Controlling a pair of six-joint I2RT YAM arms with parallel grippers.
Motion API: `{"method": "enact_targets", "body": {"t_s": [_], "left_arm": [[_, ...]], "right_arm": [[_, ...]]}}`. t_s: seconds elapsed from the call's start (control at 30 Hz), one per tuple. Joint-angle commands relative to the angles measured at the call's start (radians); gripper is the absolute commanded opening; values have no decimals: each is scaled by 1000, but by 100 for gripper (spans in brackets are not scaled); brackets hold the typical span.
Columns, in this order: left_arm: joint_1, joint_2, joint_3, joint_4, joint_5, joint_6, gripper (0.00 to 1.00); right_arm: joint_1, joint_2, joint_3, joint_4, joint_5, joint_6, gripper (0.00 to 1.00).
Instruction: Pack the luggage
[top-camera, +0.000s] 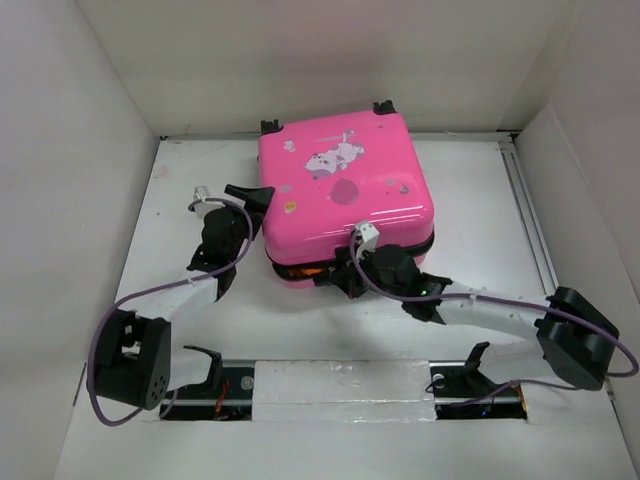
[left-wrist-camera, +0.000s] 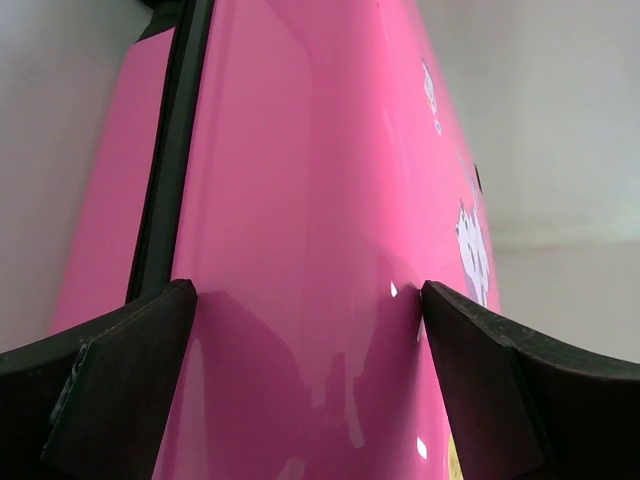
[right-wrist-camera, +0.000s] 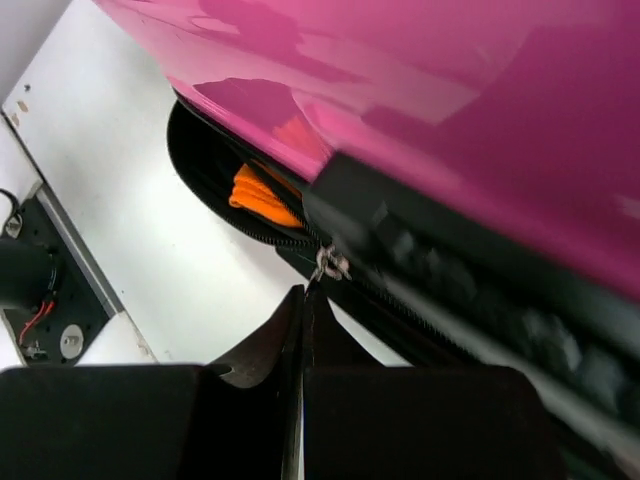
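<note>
The luggage (top-camera: 340, 190), a hot-pink hard-shell suitcase with a cartoon print, lies flat at the back middle of the table with its lid down. Its black zipper seam gapes at the near edge, where something orange (right-wrist-camera: 262, 195) shows inside. My left gripper (top-camera: 255, 195) is open, and its fingers straddle the lid's left side (left-wrist-camera: 300, 200) without gripping it. My right gripper (top-camera: 345, 272) is at the near edge of the case. Its fingertips (right-wrist-camera: 305, 300) are shut on the small metal zipper pull (right-wrist-camera: 330, 264).
White walls enclose the table on the left, back and right. A metal rail (top-camera: 530, 220) runs along the right side. The arm bases stand in a taped slot (top-camera: 340, 390) at the near edge. The suitcase's black wheels (top-camera: 383, 106) face the back wall.
</note>
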Motion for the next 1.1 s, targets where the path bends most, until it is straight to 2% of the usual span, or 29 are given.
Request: {"method": "enact_targets", "body": {"t_s": [0.0, 0.17, 0.27, 0.43, 0.5, 0.53, 0.6, 0.67, 0.73, 0.8, 0.9, 0.97, 1.0, 1.03, 1.07], "left_arm": [[-66, -45, -52, -57, 137, -42, 90], [-96, -130, -61, -85, 128, -19, 90], [-96, -169, -52, -126, 116, 39, 90], [-96, -268, -20, -246, -4, 141, 90], [-96, -307, -9, -277, -70, 179, 90], [-96, -308, -9, -309, -97, 188, 90], [-96, -308, -9, -321, -177, 188, 93], [-50, -295, -32, -286, -159, 178, 94], [5, -283, -11, -226, -147, 155, 98], [44, -240, 44, -215, -136, 155, 100], [127, -72, 199, -171, -69, 118, 100], [154, 104, 299, -157, -12, 107, 100], [168, 173, 447, -189, 8, 118, 100], [168, 247, 538, -230, 34, 139, 100], [179, 390, 630, -282, 60, 177, 100]], "right_arm": [[95, 71, 91, 85, -83, 42, 0], [138, 92, 86, 85, -42, 33, 0], [138, 37, 18, 44, 39, 33, 0], [112, -87, -53, -27, 50, 42, 0], [112, -113, -40, -88, 36, 42, 15], [112, -127, -40, -110, 36, 42, 27], [112, -165, -12, -171, 73, 12, 34], [112, -203, 35, -225, 123, -20, 42], [86, -242, 98, -362, 183, -60, 47], [55, -275, 131, -399, 184, -82, 49], [-29, -341, 151, -414, 159, -100, 51], [-100, -371, 160, -441, 107, -110, 47], [-118, -384, 160, -441, 84, -110, 42], [-132, -409, 151, -450, 58, -120, 42], [-146, -423, 151, -450, 12, -120, 42]]}}
